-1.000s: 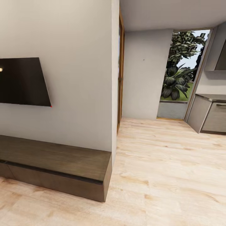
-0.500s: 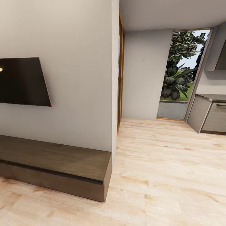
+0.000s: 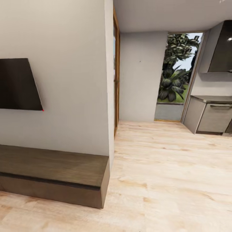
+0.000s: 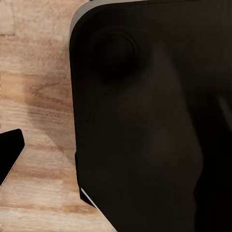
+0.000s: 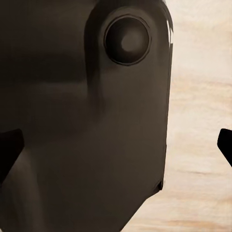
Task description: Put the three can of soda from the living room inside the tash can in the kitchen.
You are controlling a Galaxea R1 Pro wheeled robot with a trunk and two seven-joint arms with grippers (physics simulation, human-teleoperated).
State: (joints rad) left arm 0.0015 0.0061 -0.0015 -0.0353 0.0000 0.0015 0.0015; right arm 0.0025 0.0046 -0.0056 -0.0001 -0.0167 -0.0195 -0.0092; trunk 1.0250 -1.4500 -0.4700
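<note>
Robot in transit: bench [image 3: 54, 167] bare, kitchen cabinets [image 3: 209, 116] ahead across floor [image 3: 167, 167]. Soda cans, bin unseen. Finger tips [image 5: 9, 150] spread, nothing between; left state: cannot tell.

you face a pale wall [image 3: 74, 80] with a dark tv [image 3: 16, 84] mounted on it. a low dark wood bench [image 3: 54, 175] runs along its foot. light plank floor [image 3: 167, 167] leads past the wall's end to a tall window [image 3: 175, 69] showing plants [image 3: 172, 80]. grey cabinets [image 3: 211, 117] stand at right under a dark wall cabinet.
</note>
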